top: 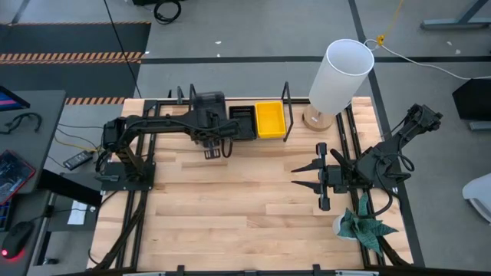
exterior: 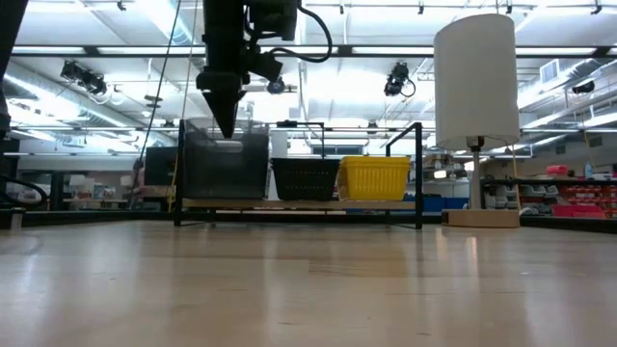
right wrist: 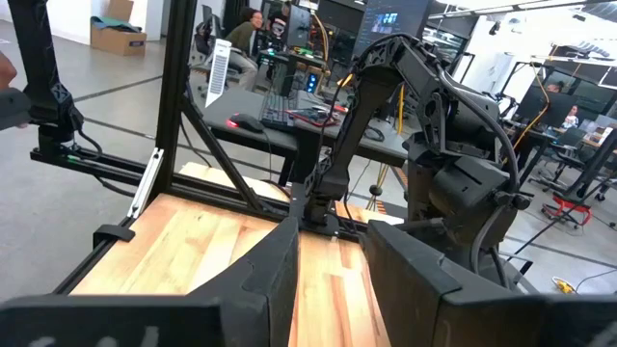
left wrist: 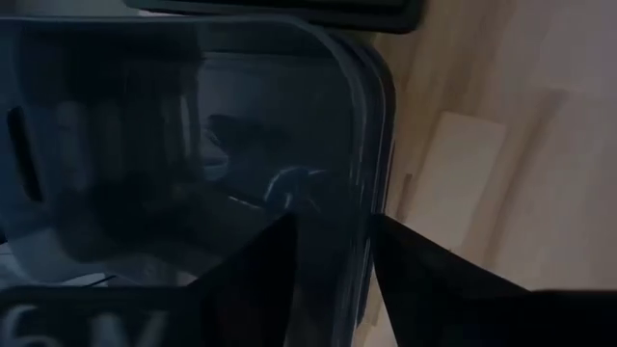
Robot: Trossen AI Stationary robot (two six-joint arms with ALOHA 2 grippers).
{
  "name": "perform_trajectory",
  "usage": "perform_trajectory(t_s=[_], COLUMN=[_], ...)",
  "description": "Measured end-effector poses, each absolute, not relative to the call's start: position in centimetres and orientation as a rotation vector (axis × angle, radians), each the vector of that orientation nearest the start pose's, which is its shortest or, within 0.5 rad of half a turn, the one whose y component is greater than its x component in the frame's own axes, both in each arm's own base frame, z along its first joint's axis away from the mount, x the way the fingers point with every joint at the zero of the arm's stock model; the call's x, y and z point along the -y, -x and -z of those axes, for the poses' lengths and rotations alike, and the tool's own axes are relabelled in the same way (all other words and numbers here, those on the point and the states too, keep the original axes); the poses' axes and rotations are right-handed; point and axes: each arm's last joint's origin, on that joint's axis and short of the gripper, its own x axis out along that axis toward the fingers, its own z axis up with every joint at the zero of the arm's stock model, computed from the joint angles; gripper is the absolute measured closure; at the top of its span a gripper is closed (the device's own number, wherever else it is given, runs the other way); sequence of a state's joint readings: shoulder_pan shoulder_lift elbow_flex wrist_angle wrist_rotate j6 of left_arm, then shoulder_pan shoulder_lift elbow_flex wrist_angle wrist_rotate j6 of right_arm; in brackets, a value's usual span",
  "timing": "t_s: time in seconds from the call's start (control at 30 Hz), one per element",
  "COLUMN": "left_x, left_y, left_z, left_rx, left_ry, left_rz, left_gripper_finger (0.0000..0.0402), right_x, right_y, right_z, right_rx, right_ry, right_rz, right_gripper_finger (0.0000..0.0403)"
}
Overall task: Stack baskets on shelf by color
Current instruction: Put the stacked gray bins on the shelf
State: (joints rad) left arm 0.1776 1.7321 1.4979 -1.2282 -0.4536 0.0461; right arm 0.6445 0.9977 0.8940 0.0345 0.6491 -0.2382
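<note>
Hovering over the gray basket [exterior: 225, 159] at the shelf's [exterior: 299, 203] left end, the left gripper [exterior: 224, 120] straddles its rim, jaws slightly apart, probably releasing it beside the black basket [top: 244, 123] and yellow basket [top: 269, 119]. Lower right, the right gripper [top: 311, 175] idles, jaws open.

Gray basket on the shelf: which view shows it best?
The low view: the gray basket stands whole, left of the black one. The left wrist view shows only part of it; in the high view the left arm covers it; the right wrist view misses it.

Gray baskets [exterior: 226, 159], black baskets [exterior: 306, 178], yellow baskets [exterior: 376, 177], upright in a row on shelf [exterior: 299, 204]
</note>
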Motion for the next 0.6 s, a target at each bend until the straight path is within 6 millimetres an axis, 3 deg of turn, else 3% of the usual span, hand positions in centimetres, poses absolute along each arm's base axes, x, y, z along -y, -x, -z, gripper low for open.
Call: perform_trajectory(t_s=[0.6], left_x=[-7.05], left_y=[-31.72], left_z=[-27.27], left_rx=[-1.473], left_ry=[-0.232], left_rz=[-0.524], left_gripper_finger=[0.0281], right_x=[-11.66], right_y=[-18.43], right_z=[-35.33], right_rx=[-0.056], right_ry=[0.28], right_rz=[-0.002], right_gripper_finger=[0.0273])
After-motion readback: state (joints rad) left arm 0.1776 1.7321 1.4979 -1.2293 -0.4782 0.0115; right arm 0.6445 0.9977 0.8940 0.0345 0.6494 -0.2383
